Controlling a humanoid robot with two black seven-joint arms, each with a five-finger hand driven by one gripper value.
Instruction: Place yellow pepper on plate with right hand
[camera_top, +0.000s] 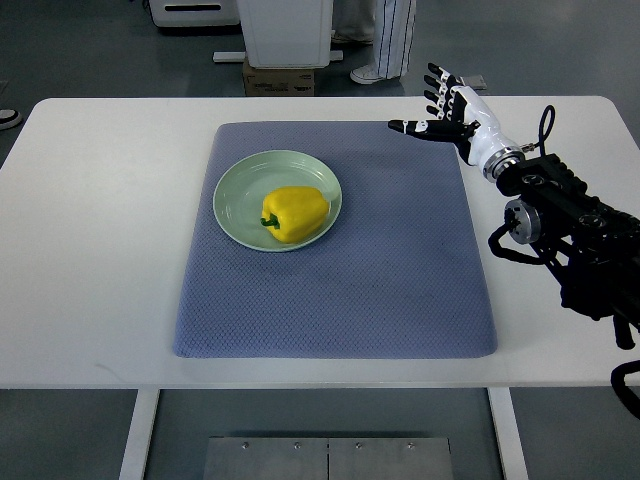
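on plate (232, 196): yellow pepper (294, 213); right hand (447, 107) empty, spread.

Yellow pepper (295, 213) is bright yellow with a dark green stem, sitting on a pale mint-green plate (236, 196). The mat (380, 270) is slate blue-grey with a fine dotted weave texture, the bench (100, 250) plain white. Right hand (448, 108) is white with black fingertips and joints, its arm (570, 225) black; floor (90, 50) grey, cardboard box (278, 80) brown, striped white trousers (392, 35) behind the bench.
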